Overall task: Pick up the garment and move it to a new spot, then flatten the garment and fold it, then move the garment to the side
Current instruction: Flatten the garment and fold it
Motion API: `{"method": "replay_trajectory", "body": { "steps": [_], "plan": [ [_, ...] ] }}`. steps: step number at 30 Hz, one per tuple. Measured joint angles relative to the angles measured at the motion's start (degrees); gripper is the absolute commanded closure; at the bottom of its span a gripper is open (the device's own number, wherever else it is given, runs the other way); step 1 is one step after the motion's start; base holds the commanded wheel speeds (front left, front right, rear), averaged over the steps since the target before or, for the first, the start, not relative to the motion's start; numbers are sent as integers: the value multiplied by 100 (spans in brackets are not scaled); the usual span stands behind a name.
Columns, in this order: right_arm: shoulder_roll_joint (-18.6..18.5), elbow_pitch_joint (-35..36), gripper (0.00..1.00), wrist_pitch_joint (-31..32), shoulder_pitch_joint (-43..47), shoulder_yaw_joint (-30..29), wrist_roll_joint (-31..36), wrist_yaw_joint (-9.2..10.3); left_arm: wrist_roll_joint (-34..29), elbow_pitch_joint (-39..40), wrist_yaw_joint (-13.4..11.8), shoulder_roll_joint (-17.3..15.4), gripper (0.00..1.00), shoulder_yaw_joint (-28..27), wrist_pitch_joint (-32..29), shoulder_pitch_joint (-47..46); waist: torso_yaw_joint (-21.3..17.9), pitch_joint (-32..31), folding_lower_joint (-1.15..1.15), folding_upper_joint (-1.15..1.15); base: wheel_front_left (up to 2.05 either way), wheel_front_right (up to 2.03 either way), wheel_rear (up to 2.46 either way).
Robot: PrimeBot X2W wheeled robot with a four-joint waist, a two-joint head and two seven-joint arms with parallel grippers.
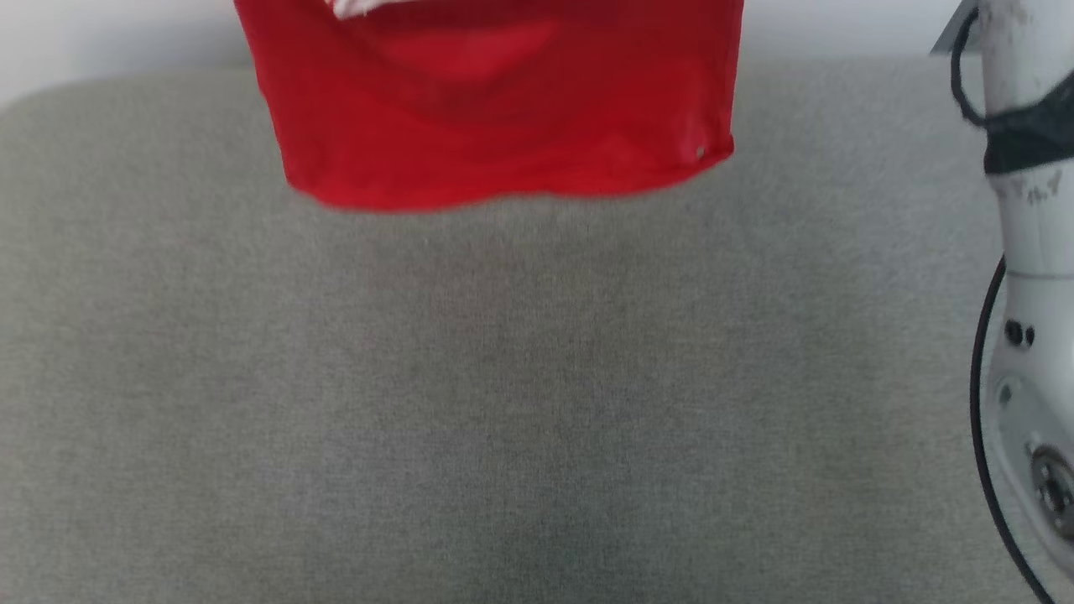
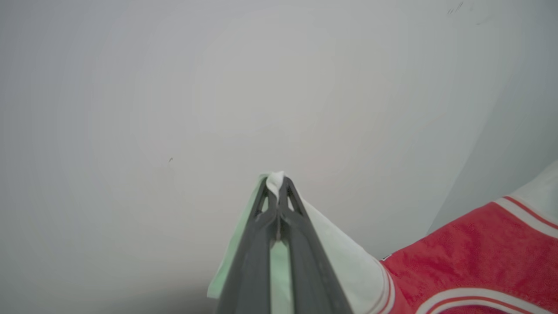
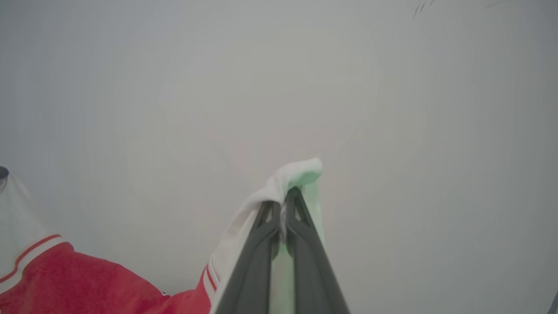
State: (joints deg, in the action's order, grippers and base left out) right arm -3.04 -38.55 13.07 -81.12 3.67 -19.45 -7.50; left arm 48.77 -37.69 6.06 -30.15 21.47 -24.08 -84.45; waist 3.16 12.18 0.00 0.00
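The red garment [image 1: 503, 109] hangs in the air above the far part of the grey padded table [image 1: 503, 403], its lower hem loose and off the surface. In the left wrist view my left gripper [image 2: 275, 185] is shut on a white sleeve end of the garment [image 2: 471, 253], whose red body with striped trim stretches off to the lower right. Seen from the right wrist, my right gripper [image 3: 285, 198] is shut on the other white sleeve end, and the red cloth of the garment [image 3: 87, 279] trails to the lower left.
A pale wall [image 2: 218, 87] stands behind both grippers. My white right forearm [image 1: 1028, 252] with its black cable rises along the right edge of the head view. The grey table spreads wide below the hanging cloth.
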Motion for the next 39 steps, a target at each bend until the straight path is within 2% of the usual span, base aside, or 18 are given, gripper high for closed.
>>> {"method": "replay_trajectory", "body": {
  "steps": [4, 10, 12, 17, 20, 25, 29, 32, 36, 39],
  "plan": [
    [4, -411, 100, -665, -385, 148, 275, 0, -154, -196, 53, 80, 100, 38, 521, -319, 12, 306, 0, 0, 0, 0, 0],
    [-90, -1166, 100, -2170, -1101, 245, 1039, 0, -394, -465, 114, 153, 100, 215, 1789, -934, 69, 862, 0, 0, 0, 0, 0],
    [-146, -1346, 100, -2551, -1304, 252, 1405, 0, -353, -332, 119, 172, 100, 382, 2228, -1026, 98, 1016, 0, 0, 0, 0, 0],
    [-237, -1581, 100, -2781, -1592, 138, 2232, 0, 124, -154, 126, 40, 100, 884, 3066, -1043, 201, 1375, 0, 0, 0, 0, 0],
    [-181, -1891, 100, -2798, -1428, 78, 2340, -1, 421, -303, 126, -60, 100, 1174, 3253, -735, 272, 1512, 0, 0, 0, 0, 0],
    [-113, -2519, 100, -2805, -1099, 130, 2176, -2, 788, -604, 126, -181, 100, 1758, 3303, -315, 343, 1577, 0, 0, 0, 0, 0],
    [-62, -2965, 100, -2706, -756, 190, 1573, -2, 1260, -862, 126, -181, 100, 2138, 2798, 177, 357, 1474, 0, 0, 0, 0, 0],
    [-40, -3115, 100, -2394, -501, 335, 1089, -1, 1666, -932, 126, -199, 100, 2327, 2277, 496, 376, 1356, 0, 0, 0, 0, 0],
    [-20, -3115, 100, -1884, -19, 645, 459, -1, 2007, -755, 126, -330, 100, 2702, 1538, 1052, 399, 1159, 0, 0, 0, 0, 0],
    [-19, -2924, 100, -1432, 401, 913, 23, -1, 2294, -521, 126, -504, 100, 2821, 1206, 1450, 415, 988, 0, 0, 0, 0, 0]
  ]
}}
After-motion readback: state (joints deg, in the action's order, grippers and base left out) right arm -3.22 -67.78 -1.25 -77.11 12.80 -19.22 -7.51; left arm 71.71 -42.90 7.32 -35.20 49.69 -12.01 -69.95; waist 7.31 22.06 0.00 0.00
